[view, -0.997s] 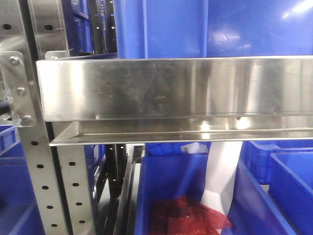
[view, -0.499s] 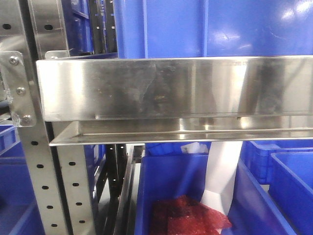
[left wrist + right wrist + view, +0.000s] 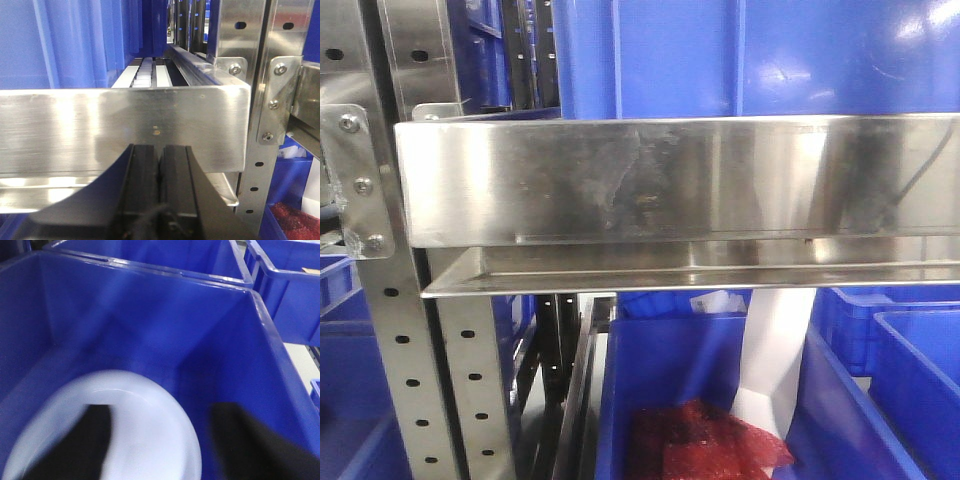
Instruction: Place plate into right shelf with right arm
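Observation:
The white plate (image 3: 145,430), blurred, shows low inside a deep blue bin (image 3: 150,315) in the right wrist view. My right gripper (image 3: 162,410) hangs over it, open: the left finger (image 3: 90,440) overlaps the plate and the right finger (image 3: 240,440) stands past its rim, gripping nothing. The right shelf is a shiny steel rack whose broad front rail (image 3: 670,180) fills the front view, with blue bins on it. My left gripper (image 3: 160,155) is shut and empty, close in front of a steel rail (image 3: 125,120).
A perforated upright with a bolted bracket (image 3: 360,180) stands at the left. Below the rail a blue bin (image 3: 670,380) holds red netting (image 3: 700,440) and white paper (image 3: 770,350). More blue bins (image 3: 280,265) adjoin the plate's bin.
In the front view the bright glints under the rail have faded, and a dark reflection with a thin curved line has come onto the rail's right part. The shelf and bins have not moved.

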{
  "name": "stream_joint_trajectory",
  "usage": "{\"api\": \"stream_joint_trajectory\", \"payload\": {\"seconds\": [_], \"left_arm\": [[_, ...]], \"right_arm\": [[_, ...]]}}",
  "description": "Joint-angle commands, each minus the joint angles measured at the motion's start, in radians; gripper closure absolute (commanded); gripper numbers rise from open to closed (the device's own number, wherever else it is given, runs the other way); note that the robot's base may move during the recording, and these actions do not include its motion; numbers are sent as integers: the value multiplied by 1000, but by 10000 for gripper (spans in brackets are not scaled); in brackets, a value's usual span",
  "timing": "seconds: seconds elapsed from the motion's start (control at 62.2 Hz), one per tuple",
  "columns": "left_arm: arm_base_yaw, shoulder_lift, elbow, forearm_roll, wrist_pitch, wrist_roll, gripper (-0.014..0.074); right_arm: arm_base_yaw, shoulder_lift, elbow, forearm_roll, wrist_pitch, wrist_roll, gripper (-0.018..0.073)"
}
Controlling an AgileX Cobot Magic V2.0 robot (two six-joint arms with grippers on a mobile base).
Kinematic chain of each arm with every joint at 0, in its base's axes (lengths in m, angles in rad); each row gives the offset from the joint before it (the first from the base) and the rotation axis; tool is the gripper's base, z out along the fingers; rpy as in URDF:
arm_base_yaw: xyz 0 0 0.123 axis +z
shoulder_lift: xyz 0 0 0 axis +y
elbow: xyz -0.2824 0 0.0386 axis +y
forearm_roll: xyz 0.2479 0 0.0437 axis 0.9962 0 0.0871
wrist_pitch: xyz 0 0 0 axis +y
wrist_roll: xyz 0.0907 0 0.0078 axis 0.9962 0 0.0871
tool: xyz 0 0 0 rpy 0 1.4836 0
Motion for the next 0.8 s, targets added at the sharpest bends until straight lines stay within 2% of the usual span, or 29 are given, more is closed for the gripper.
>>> {"api": "stream_joint_trajectory", "payload": {"seconds": [0.0,0.177,0.273,0.37,0.515,0.788], "left_arm": [[-6,-11,8,-4,-83,-2,643],[-6,-11,8,-4,-83,-2,643],[-6,-11,8,-4,-83,-2,643],[-6,-11,8,-4,-83,-2,643],[-6,-11,8,-4,-83,-2,643],[-6,-11,8,-4,-83,-2,643]], "right_arm": [[-7,-74,-42,-10,-45,-4,-62],[-7,-183,-42,22,-2,-4,25],[-7,-261,-40,45,34,-4,144],[-7,-360,-13,48,68,-4,309],[-7,-535,107,48,76,-4,503],[-7,-898,471,45,55,-4,510]]}}
